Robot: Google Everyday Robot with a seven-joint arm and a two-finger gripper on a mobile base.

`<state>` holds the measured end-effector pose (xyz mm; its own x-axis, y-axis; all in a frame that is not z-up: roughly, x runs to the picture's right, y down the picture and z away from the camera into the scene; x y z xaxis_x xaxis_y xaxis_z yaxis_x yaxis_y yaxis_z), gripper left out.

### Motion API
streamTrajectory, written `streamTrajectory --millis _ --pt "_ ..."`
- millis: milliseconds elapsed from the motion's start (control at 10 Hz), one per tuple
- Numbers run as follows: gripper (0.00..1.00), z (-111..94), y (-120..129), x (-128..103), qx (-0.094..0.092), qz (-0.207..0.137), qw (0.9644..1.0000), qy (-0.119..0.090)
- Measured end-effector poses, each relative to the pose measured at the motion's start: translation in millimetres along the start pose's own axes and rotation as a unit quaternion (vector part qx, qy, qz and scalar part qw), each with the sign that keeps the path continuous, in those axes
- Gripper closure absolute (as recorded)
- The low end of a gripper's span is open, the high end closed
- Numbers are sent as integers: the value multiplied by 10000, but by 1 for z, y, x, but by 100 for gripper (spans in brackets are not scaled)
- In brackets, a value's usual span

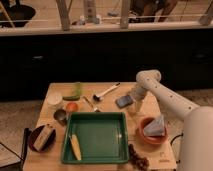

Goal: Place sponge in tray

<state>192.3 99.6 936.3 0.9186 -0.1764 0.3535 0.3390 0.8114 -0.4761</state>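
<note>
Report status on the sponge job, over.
Gripper beside sponge, behind tray. Sponge on table, not in tray. Yellow item in tray, left side.

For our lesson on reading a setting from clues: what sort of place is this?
Probably a kitchen-like or dining area set up for robot trials: a light wooden table carries a deep-green rectangular plastic tray and a round orange bowl. The robot's pincer sits beside the small blue-grey sponge, beyond the tray.

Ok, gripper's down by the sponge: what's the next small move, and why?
Probably ease the gripper onto the sponge and secure it before any lift toward the tray. The sponge lies flat on the table just beyond the tray's far right corner, outside it, with the gripper at its right edge. A hold on it cannot be seen.
</note>
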Motion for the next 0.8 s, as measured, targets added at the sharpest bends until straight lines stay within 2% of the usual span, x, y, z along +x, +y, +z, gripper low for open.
streamTrajectory --millis 800 --pt "20 5 6 3 -76 -91 9999 29"
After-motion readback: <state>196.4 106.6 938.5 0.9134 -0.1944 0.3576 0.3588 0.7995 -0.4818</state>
